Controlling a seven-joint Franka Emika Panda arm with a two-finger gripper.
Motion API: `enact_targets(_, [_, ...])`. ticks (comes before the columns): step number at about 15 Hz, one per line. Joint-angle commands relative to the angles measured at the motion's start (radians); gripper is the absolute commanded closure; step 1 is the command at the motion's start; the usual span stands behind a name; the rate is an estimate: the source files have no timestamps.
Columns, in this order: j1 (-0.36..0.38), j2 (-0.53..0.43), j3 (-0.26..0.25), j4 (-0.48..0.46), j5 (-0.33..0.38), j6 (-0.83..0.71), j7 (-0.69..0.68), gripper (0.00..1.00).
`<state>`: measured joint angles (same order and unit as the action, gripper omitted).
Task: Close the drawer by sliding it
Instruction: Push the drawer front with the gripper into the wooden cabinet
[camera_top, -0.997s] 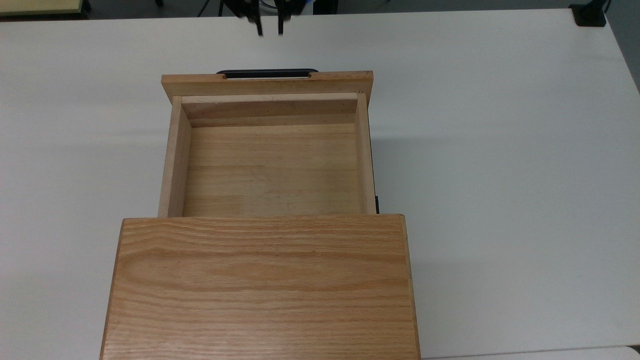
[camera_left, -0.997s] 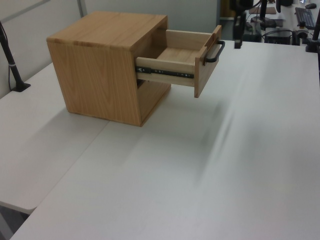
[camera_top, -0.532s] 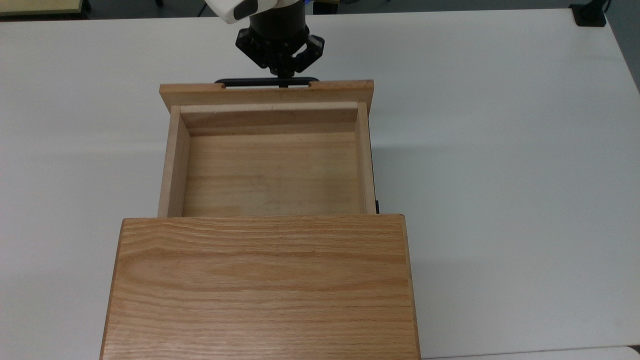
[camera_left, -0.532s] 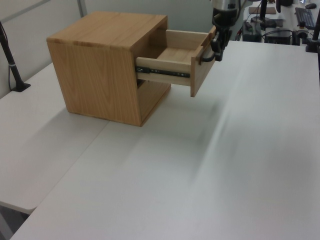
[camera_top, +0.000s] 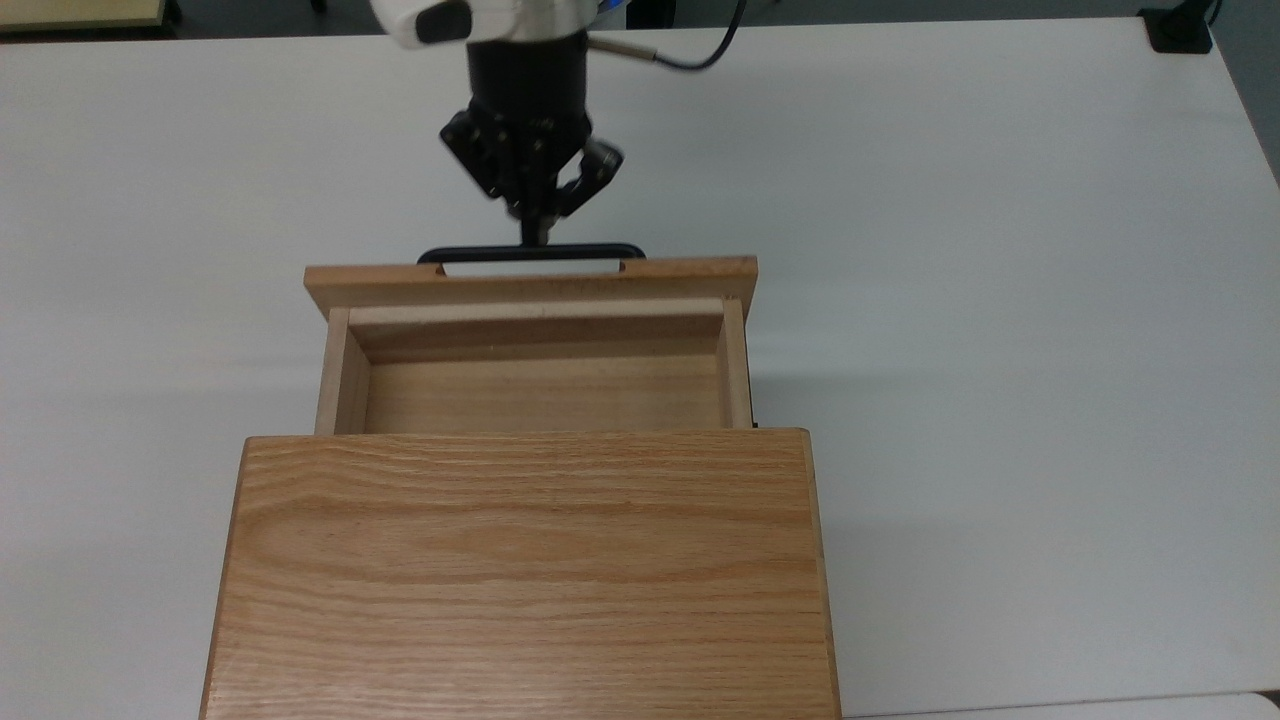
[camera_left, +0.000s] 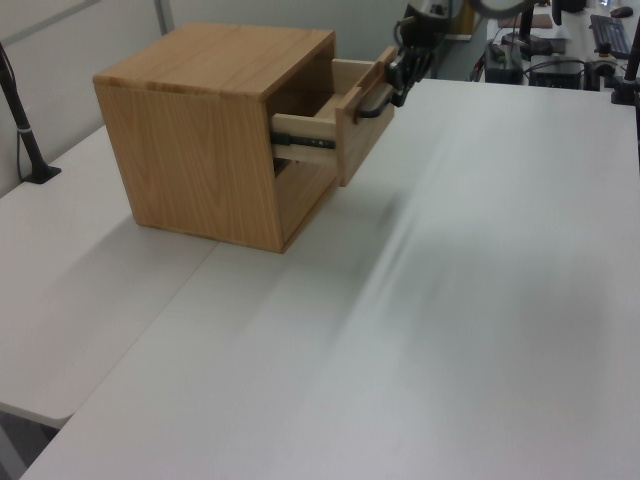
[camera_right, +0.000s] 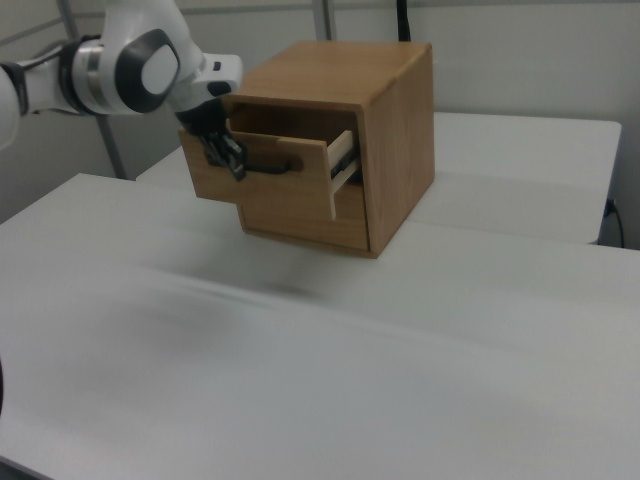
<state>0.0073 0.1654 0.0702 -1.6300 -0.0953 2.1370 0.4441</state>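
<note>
A: Looking for any brand, label or writing, I find none I can read on the cabinet (camera_top: 520, 570), the drawer (camera_top: 535, 350) or the arm (camera_right: 130, 70).

B: Same here. How is the arm posed?

A: In the right view it comes in from the right view's left, white links level with the cabinet's upper part, wrist bent toward the drawer front. In the top view it enters from the top edge, with a cable looping off beside it.

B: And the claw (camera_top: 537, 232)?

A: Its tips look drawn close together, pressed against the middle of the black bar handle (camera_top: 530, 251) from the outer side. I cannot tell whether they clamp the bar or merely touch it.

B: Where does the drawer sit?

A: Partly out of the oak cabinet, in its upper opening, with a strip of its inside floor showing. The left view shows a side rail (camera_left: 300, 143) exposed between front panel and cabinet. The cabinet stands on the white counter (camera_top: 1000, 300).
</note>
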Motion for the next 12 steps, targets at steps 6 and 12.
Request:
enact_targets(6, [-0.02,0.158,-0.003,0.148,-0.104,0.205,0.179,0.99])
enact_targets(12, [-0.029,0.247,-0.004,0.206,-0.192,0.345,0.384,1.0])
